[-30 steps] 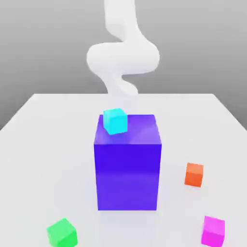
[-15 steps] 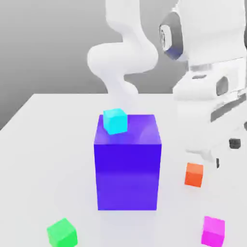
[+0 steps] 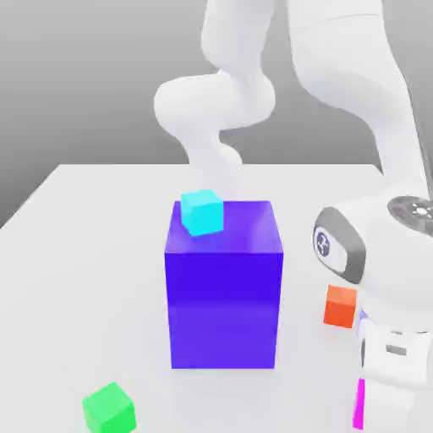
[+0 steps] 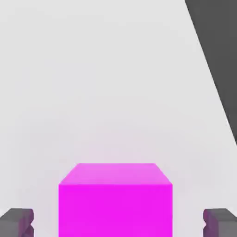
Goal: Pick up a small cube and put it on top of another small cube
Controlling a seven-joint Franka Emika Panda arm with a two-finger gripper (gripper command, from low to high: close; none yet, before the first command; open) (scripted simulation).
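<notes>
The small magenta-pink cube [image 4: 115, 203] rests on the white table between my two dark fingertips in the hand view. My gripper [image 4: 119, 223] is open and straddles it, with a clear gap on each side of the cube. In the exterior view my white hand [image 3: 396, 359] has come down at the front right and covers most of the magenta cube [image 3: 359, 408], leaving only a thin sliver. A small cyan cube [image 3: 202, 211] sits on top of the big blue-violet block [image 3: 223, 296] at the table's middle.
An orange cube [image 3: 340, 306] lies on the table just behind my hand, on the exterior view's right. A green cube [image 3: 109, 408] sits at the front left. The table's edge [image 4: 208, 74] runs near the magenta cube.
The arm swung in from the exterior view's right and dropped low over the magenta cube, now covering most of it. None of the cubes have moved.
</notes>
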